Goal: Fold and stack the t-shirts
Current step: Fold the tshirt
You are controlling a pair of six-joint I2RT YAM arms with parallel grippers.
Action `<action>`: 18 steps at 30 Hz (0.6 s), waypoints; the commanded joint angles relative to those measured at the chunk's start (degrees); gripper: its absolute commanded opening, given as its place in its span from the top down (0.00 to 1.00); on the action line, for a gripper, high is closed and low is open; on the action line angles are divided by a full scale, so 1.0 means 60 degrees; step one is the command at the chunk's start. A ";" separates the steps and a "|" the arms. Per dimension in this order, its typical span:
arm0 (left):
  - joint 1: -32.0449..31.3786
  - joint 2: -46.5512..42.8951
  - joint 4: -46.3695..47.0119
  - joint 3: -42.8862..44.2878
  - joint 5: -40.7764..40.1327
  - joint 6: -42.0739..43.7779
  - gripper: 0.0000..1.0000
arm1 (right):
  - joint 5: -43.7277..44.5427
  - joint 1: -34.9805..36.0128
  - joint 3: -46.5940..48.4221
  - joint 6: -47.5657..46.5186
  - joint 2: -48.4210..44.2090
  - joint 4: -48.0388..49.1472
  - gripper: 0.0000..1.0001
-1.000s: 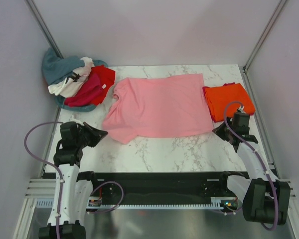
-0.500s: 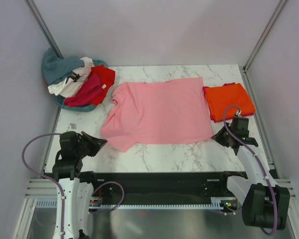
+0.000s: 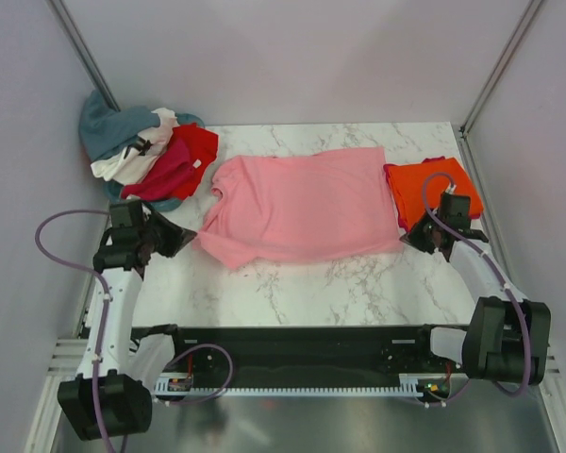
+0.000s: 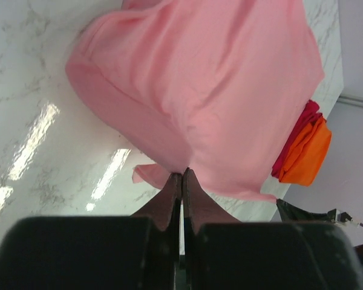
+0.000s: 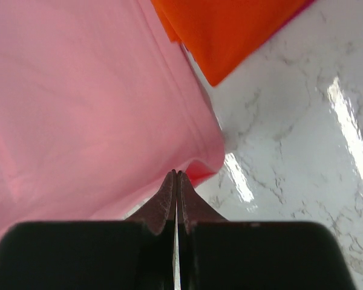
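Glossy white marble table (image 3: pixel 349 278), pale lilac walls (image 3: pixel 292 57) around, pink t-shirt (image 3: pixel 302 203) spread at its middle, left gripper (image 4: pixel 181 176) and right gripper (image 5: pixel 176 175) each pinched tight on its near edge, folded orange t-shirt (image 3: pixel 434 189) far right, shirt heap (image 3: pixel 146 156) far-left corner

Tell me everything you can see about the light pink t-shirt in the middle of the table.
The light pink t-shirt is plain soft cloth, spread mostly flat on the marble table, neck to the left, hem to the right beside the folded orange shirt. Its near edge is lifted and pinched at two spots: the left gripper near the sleeve, the right gripper at the hem corner.
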 commanded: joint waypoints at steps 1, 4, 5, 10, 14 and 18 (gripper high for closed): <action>0.0001 0.1000 0.0976 0.1052 -0.0477 0.0273 0.98 | 0.0303 0.0032 0.0884 0.0140 0.0577 0.0711 1.00; 0.0001 0.1647 0.1518 0.1477 -0.0477 0.0083 0.98 | 0.0245 0.0047 0.1308 0.0374 0.1251 0.1047 1.00; 0.0001 0.2099 0.1751 0.1596 -0.0477 0.0024 0.98 | 0.0215 0.0061 0.1411 0.0433 0.1615 0.1107 1.00; -0.0013 0.3346 0.2368 0.2371 -0.0404 -0.0240 0.98 | 0.0229 0.0193 0.2216 0.0755 0.2657 0.1502 1.00; -0.0072 0.4240 0.2588 0.2914 -0.0360 -0.0401 0.98 | 0.0390 0.0208 0.2730 0.0902 0.3346 0.1561 1.00; -0.0291 0.4841 0.2676 0.3442 -0.0667 -0.0459 0.98 | 0.0537 0.0208 0.3081 0.1033 0.3655 0.1678 1.00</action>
